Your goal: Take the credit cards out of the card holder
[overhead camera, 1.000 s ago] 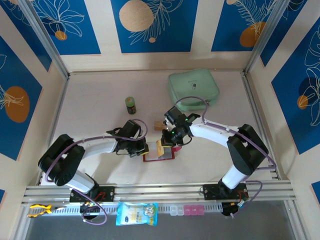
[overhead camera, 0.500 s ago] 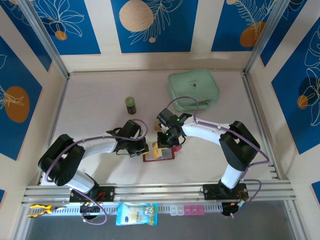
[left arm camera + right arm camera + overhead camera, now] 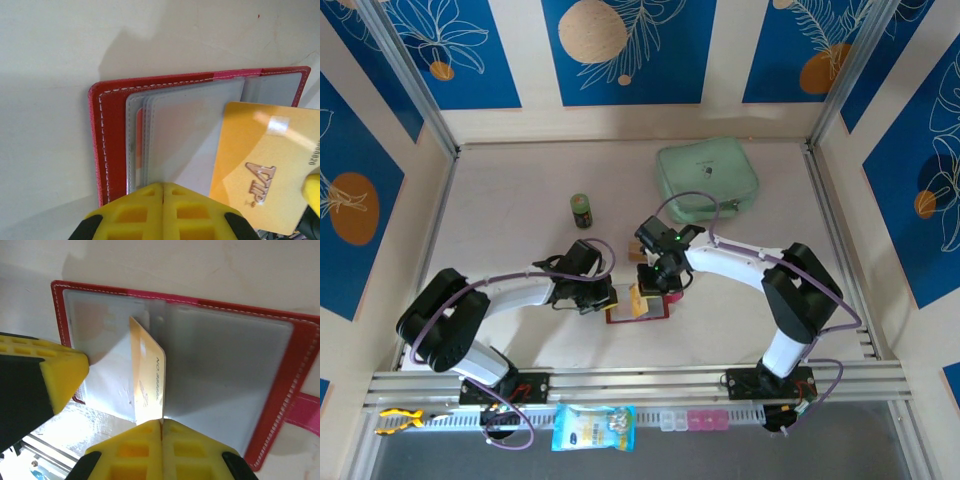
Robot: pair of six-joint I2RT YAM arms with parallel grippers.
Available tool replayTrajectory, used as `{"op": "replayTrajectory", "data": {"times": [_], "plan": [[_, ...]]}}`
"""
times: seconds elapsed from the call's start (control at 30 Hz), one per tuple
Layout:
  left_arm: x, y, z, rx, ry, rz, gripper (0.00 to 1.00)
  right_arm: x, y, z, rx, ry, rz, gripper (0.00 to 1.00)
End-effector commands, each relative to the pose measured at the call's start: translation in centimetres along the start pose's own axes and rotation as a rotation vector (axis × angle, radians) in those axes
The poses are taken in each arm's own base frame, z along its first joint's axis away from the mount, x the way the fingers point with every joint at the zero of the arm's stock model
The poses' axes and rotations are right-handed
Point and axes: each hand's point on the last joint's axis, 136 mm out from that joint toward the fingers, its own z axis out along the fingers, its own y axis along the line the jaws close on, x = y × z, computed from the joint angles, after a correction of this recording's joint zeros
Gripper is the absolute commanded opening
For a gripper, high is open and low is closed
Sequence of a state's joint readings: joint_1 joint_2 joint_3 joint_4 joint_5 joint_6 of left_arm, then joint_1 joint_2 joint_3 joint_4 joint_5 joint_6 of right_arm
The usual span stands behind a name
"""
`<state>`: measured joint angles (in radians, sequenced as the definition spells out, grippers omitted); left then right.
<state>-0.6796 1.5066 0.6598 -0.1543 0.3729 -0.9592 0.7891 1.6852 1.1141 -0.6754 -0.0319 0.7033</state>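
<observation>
Right tool pinches gold card over open card holder; left tool closed

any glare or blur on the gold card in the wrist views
left wrist: white glare patch high on the gold card, lettering readable, its own yellow fingers at the bottom soft; right wrist: card nearly edge-on, its face glinting, card holder sleeves hazy with sheen

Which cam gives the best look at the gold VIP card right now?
Left wrist: the gold card lies face-on, VIP lettering readable. Right wrist shows it nearly edge-on, pinched in the right gripper. Top external gives a small yellow patch over the card holder.
</observation>
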Motion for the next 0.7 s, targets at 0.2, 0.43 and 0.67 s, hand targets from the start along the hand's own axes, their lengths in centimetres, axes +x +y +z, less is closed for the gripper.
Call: {"op": "replayTrajectory", "data": {"times": [0.2, 0.43, 0.67], "plan": [[0.7, 1.0, 0.0, -0.036, 0.012, 0.011, 0.0, 0.0, -0.6, -1.4, 0.06, -0.009, -0.023, 0.02], [0.7, 1.0, 0.0, -0.038, 0.013, 0.012, 0.0, -0.2, 0.1, -0.2, 0.005, 0.002, -0.005, 0.03], [0.8, 1.2, 0.0, -0.041, 0.013, 0.011, 0.0, 0.1, 0.5, 0.4, -0.021, 0.011, 0.009, 0.08]]}}
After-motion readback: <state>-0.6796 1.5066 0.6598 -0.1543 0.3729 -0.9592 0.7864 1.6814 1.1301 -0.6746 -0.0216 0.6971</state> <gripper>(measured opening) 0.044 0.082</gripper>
